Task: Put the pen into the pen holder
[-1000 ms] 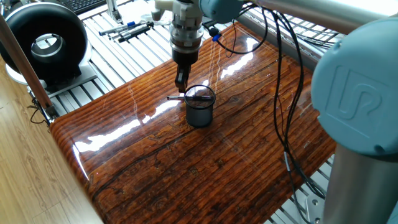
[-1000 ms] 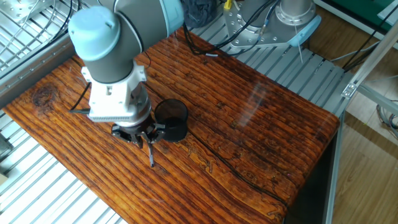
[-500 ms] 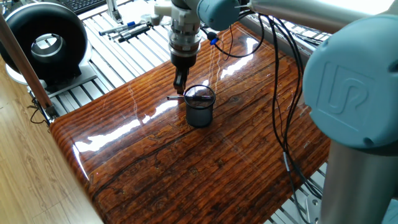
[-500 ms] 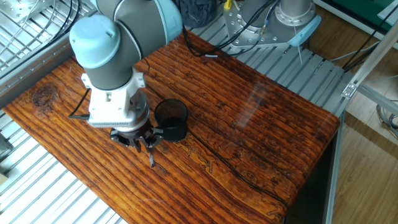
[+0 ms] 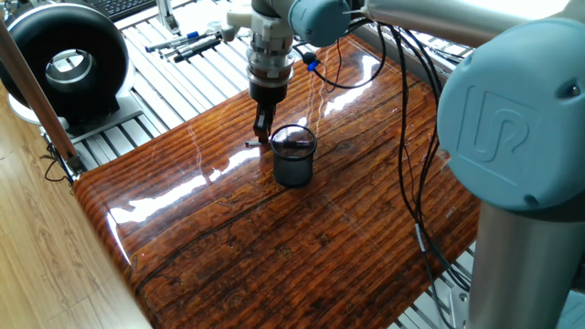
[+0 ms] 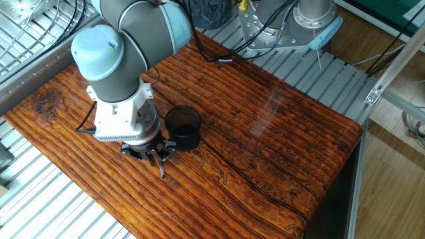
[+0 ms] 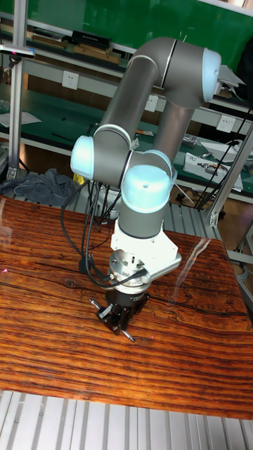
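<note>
The pen [image 5: 255, 143] is a thin black stick lying flat on the wooden table, one end close to the pen holder [image 5: 293, 155], a small dark mesh cup standing upright. My gripper [image 5: 263, 131] points straight down over the pen, just left of the cup, fingers low on either side of the pen, with a small gap showing. From the other side the pen [image 6: 161, 170] pokes out below the gripper [image 6: 158, 155], beside the pen holder [image 6: 183, 127]. In the tall view the gripper [image 7: 118, 315] straddles the pen [image 7: 128, 336]; the cup is hidden there.
A big black round fan [image 5: 64, 62] stands at the back left off the table. Several markers [image 5: 192, 43] lie on the slatted metal bench behind. Black cables [image 5: 407, 137] hang from the arm across the table's right side. The wooden table's edge [image 5: 101, 210] runs at front left.
The gripper has come down a little closer to the pen and the tabletop. The pen and the cup have not moved.
</note>
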Robot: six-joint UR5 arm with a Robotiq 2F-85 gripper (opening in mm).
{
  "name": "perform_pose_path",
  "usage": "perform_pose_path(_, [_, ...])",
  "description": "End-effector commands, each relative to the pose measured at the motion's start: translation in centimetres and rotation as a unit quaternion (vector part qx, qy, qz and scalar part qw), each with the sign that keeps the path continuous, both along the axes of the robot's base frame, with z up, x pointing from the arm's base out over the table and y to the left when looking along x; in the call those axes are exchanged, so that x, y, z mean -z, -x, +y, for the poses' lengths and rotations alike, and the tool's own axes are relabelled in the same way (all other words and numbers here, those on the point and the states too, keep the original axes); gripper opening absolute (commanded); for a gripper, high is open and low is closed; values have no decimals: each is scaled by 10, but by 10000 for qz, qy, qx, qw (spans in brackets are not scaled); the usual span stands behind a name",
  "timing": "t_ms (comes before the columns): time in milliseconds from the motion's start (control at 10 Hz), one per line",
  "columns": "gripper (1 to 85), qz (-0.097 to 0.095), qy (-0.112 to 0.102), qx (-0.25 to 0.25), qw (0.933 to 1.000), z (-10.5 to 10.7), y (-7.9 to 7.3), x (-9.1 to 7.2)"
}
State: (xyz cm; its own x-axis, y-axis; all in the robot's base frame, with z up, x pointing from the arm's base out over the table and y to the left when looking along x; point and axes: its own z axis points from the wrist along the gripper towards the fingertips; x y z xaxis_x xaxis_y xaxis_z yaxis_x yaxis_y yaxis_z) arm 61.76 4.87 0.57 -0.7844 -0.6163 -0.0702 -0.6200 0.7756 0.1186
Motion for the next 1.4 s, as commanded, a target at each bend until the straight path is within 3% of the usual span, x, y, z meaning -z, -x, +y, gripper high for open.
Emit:
perform_pose_path(0, [233,52,-183,13,9998,6,3,-1])
perform_pose_path(700, [233,46,-314,21,9995,9,5,0])
perform_pose_path(1000, [230,-56,-314,-33,9995,7,0,6])
perform_pose_path(1100, [187,-78,-291,-29,9995,6,-1,6])
perform_pose_path(1200, [47,-109,-253,-25,9996,5,-2,6])
perform_pose_path(1300, [13,-117,-261,-31,9996,4,-3,5])
